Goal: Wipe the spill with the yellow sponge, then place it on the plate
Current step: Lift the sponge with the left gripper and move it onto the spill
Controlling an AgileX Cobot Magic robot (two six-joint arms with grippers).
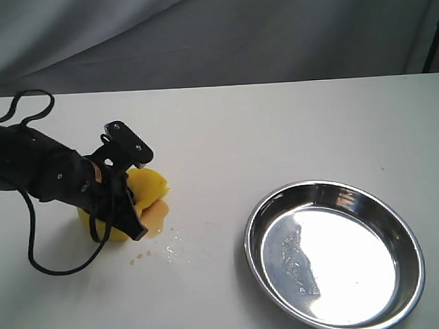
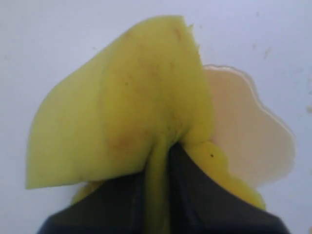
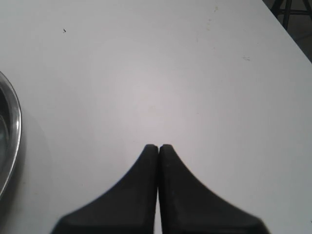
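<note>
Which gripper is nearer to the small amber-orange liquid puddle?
Left. The left gripper, pinching the thick yellow foam sponge, sits at the edge of the puddle. The right gripper hangs shut beside the round shiny steel plate, with no puddle in its view.

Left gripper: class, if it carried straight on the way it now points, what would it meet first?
The left gripper is shut on the yellow sponge, which fills the line ahead; beyond it, probably the table beside the spill, though depth is unclear.
</note>
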